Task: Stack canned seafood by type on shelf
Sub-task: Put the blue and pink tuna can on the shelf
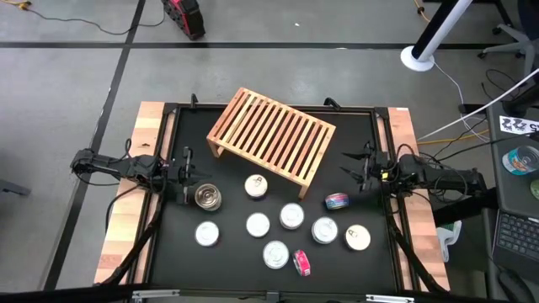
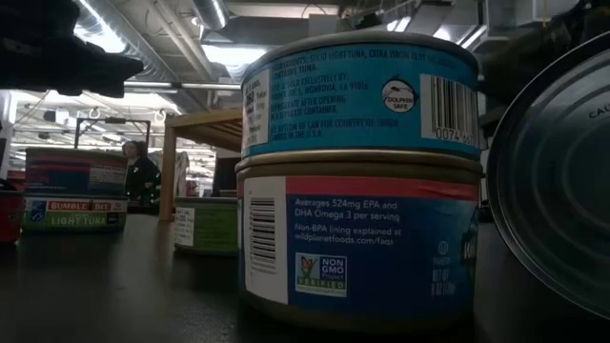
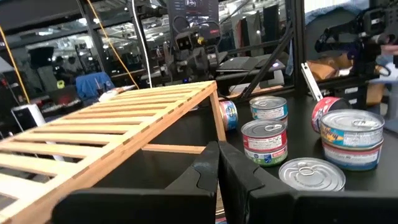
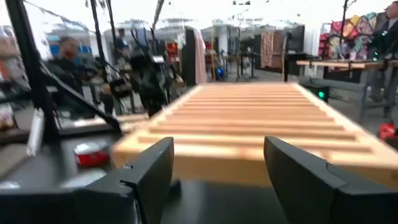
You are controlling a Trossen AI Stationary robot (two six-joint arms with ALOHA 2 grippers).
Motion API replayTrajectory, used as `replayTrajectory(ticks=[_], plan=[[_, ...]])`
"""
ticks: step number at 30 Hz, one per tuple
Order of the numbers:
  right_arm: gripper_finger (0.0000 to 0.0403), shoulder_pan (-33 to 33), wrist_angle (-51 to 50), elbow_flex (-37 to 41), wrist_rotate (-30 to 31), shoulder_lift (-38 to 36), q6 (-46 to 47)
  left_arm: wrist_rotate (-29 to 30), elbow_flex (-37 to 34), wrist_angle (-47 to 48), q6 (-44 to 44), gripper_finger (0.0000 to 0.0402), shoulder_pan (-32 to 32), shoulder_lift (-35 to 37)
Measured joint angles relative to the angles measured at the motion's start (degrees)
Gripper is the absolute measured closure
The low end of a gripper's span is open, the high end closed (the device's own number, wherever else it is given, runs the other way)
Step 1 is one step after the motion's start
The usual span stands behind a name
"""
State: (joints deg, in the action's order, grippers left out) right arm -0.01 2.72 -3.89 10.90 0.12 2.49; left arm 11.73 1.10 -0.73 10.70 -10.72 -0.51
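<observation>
High view: small round flat seafood tins (image 1: 291, 216) lie scattered on the black bench (image 1: 168, 252) just before the empty light wooden slatted shelf (image 1: 271, 135), flanked by the left end effector (image 1: 187, 175), fingers pressed together, and the right end effector (image 1: 352, 167), fingers spread.

Two dark jointed arms, black cable bundles trailing off each base, left gripper (image 3: 217, 180) matte black, seemingly plastic fingers
</observation>
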Motion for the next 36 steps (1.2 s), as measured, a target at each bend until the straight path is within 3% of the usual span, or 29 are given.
replayTrajectory(ticks=[8, 16, 25, 36], plan=[[0.0155, 0.0, -1.7, -5.7, -5.9, 0.0, 1.9, 0.0, 0.0, 0.0, -6.1, 0.0396, 0.0, 0.0], [0.0155, 0.0, -17.2, -14.4, -7.5, 2.1, 3.3, 0.0, 0.0, 0.0, -6.5, 0.0396, 0.0, 0.0], [0.0155, 0.0, -28.6, -22.0, -8.4, 12.3, 3.6, 0.0, 0.0, 0.0, -15.8, 0.0396, 0.0, 0.0], [0.0155, 0.0, -34.6, -28.5, -19.9, 28.0, 3.7, 0.0, 0.0, 0.0, -18.2, 0.0396, 0.0, 0.0]])
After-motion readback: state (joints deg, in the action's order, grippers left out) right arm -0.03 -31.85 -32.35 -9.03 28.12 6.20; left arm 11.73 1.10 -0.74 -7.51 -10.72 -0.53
